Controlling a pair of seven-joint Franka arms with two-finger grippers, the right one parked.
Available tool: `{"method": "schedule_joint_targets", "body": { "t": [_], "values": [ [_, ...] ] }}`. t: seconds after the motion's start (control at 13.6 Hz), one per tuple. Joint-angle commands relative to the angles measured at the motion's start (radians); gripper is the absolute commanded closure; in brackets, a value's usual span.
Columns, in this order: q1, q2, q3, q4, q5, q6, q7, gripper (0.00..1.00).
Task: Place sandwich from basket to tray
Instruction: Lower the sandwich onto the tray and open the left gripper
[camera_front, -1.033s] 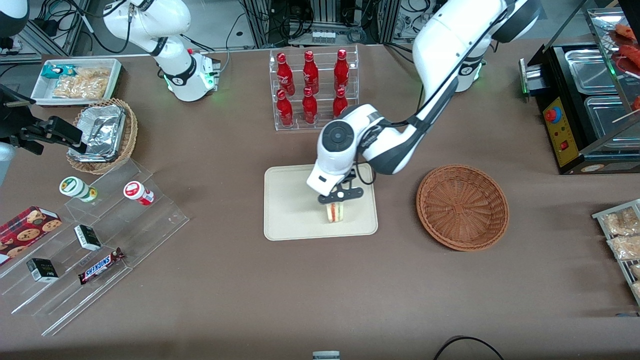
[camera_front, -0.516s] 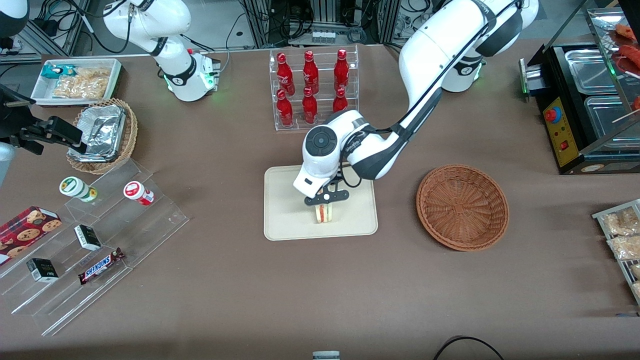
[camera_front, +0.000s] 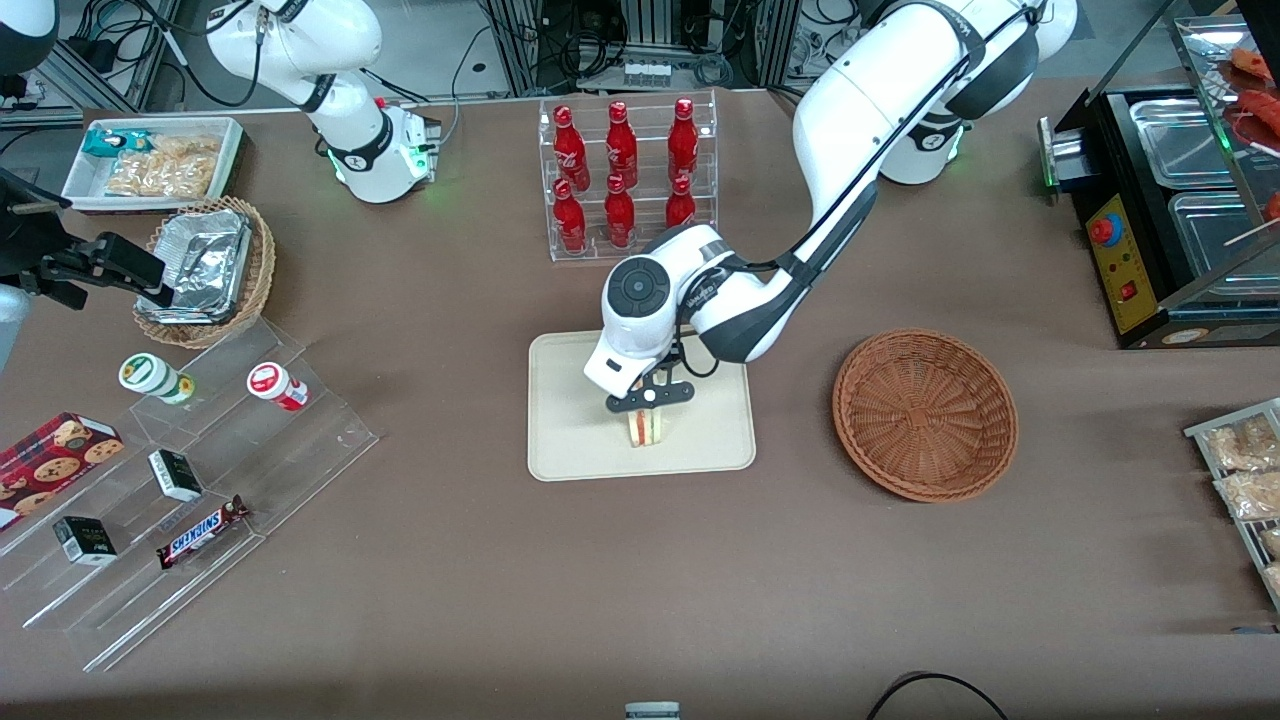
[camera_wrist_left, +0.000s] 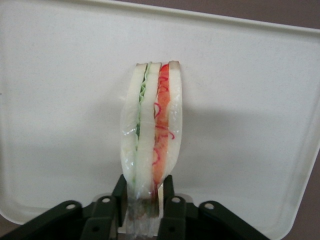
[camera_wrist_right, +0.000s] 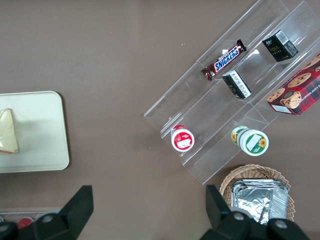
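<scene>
The sandwich (camera_front: 646, 428) is a wedge in clear wrap with red, green and cream layers. It stands on edge over the cream tray (camera_front: 570, 450), and I cannot tell if it touches. My left gripper (camera_front: 647, 407) is shut on the sandwich's upper end. The left wrist view shows the sandwich (camera_wrist_left: 151, 130) between the black fingers (camera_wrist_left: 169, 189), with the gripper (camera_wrist_left: 144, 192) over the tray (camera_wrist_left: 60, 125). The right wrist view shows the sandwich (camera_wrist_right: 8, 132) on the tray (camera_wrist_right: 40, 135). The reddish-brown basket (camera_front: 925, 413) is empty, toward the working arm's end.
A clear rack of red bottles (camera_front: 625, 180) stands farther from the front camera than the tray. A clear stepped shelf (camera_front: 190, 480) with snacks, a tan wicker basket of foil containers (camera_front: 205, 270) and a white bin (camera_front: 155, 160) lie toward the parked arm's end. A black food warmer (camera_front: 1170, 210) stands at the working arm's end.
My gripper has carried the sandwich over the tray toward the parked arm's end and a little lower. Its grip has not changed.
</scene>
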Motion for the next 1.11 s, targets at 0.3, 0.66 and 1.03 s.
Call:
{"method": "schedule_joint_targets", "body": {
  "t": [0.3, 0.66, 1.03],
  "values": [
    [0.020, -0.091, 0.009, 0.021, 0.019, -0.082, 0.000, 0.00],
    [0.052, -0.172, 0.065, 0.021, 0.006, -0.278, 0.003, 0.00],
    [0.055, -0.296, 0.188, -0.102, 0.001, -0.351, 0.082, 0.00]
  ]
}}
